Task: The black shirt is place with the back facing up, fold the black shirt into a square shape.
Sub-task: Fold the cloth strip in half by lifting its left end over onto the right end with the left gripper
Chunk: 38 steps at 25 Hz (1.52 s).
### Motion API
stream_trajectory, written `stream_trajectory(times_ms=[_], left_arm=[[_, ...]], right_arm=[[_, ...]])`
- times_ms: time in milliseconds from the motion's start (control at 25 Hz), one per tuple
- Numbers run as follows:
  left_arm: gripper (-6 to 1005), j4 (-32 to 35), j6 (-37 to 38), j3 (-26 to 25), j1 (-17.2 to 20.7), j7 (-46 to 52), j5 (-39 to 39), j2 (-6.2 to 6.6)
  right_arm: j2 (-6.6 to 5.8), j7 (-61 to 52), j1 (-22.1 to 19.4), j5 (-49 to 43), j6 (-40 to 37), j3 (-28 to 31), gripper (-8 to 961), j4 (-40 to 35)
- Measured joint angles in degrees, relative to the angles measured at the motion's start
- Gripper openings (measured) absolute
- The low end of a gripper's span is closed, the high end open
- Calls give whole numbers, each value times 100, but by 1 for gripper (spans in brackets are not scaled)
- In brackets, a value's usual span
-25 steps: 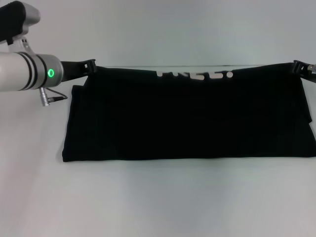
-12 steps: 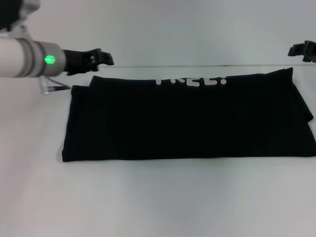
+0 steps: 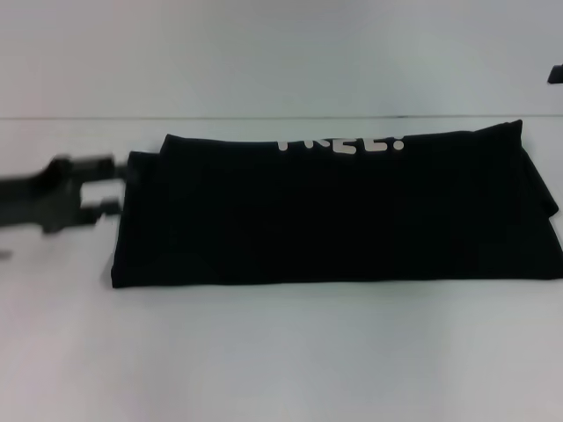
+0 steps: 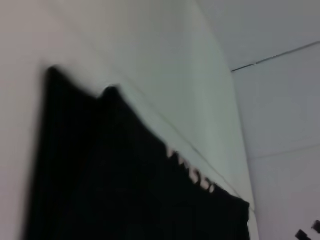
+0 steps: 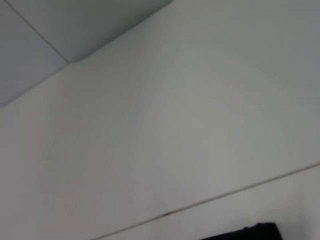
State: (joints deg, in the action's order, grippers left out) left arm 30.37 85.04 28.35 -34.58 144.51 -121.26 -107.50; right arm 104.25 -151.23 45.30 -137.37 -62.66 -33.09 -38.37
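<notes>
Shirt [image 3: 339,211] lay as a long band on desk [image 3: 281,352]; we judged crosswise folds remaining. Left claw [image 3: 104,185] spread, beside its end; right claw [image 3: 556,74] spread too.

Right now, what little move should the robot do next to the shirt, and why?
Probably ease the left gripper, jaws open beside the shirt's left end, onto that end to grip it. The shirt lies as a long band with white letters along its far edge, so the ends likely need folding inward for a square. The right gripper sits far off.
</notes>
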Motion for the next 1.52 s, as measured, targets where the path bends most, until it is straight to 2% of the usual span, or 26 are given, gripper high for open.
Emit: stream_trajectory(times_ms=[160,360,920,1520], left_arm=[[713,-85,-22,-56,339,105,-58,-121],[712,-292,-312,-261,610,244,-43,-272],[705,-850,-688,-285,757,542,-44,-406],[706,-1005,-1417,-294,640,620,-52,-630]], right_arm=[[-29,-109,-44,18,-255,138,761,-143],[-7,-70,-29,19,-235,158,918,-141],[20,-7,9,9,-141,113,915,-129],[21,98,0,9,-63,110,914,-109]])
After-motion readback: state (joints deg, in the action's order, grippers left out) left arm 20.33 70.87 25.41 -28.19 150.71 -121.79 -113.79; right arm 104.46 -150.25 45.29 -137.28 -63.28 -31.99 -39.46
